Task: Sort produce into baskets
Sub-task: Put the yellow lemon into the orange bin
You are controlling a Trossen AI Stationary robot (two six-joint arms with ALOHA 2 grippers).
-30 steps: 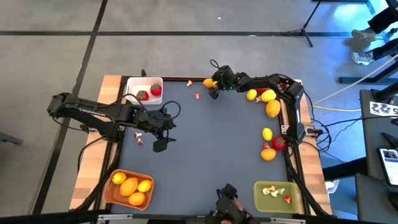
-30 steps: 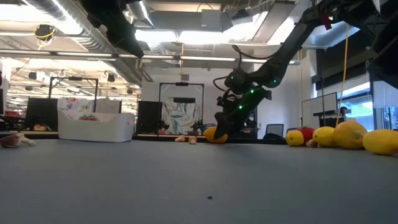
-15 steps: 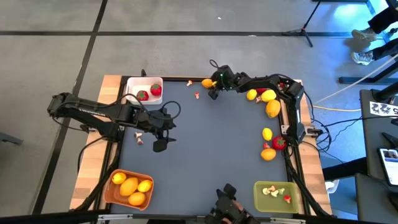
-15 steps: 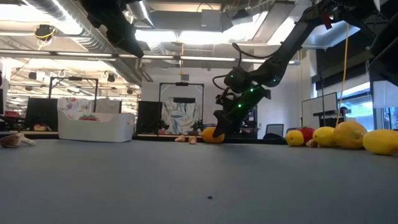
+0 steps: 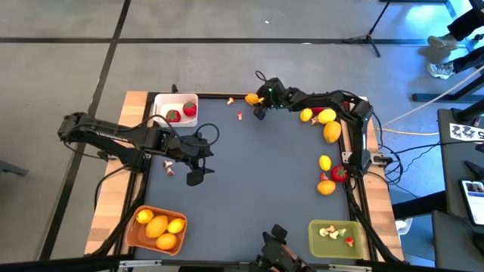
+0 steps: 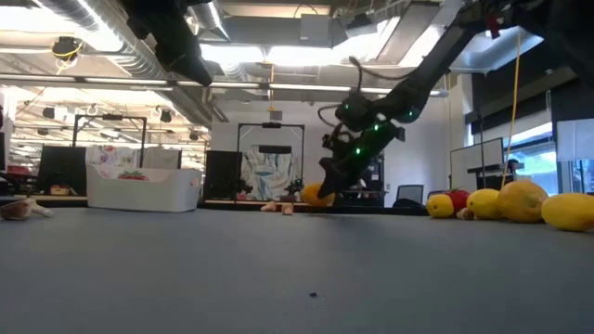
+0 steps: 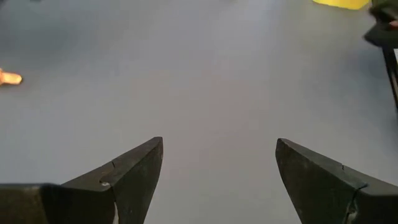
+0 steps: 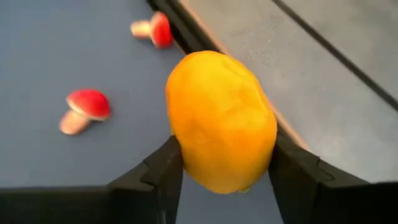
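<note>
Orange citrus [image 8: 221, 121] is clamped between the right gripper [image 5: 258, 100] fingers at the far table edge; left gripper [image 7: 217, 171] is held wide open, empty

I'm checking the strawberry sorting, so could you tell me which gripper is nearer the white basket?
Left. The left gripper hovers just in front of the white basket, open and empty; the right gripper is farther along the far edge, clamped on an orange fruit.

- Right gripper [image 8: 225, 163] clamped on an orange citrus [image 8: 221, 121], one dark finger [image 8: 158, 173] pressed to each side.
- Two small red-capped bits on the dark mat [image 8: 37, 62]: one [image 8: 83, 109] just beside the fruit, another [image 8: 154, 28] near the table edge.
</note>
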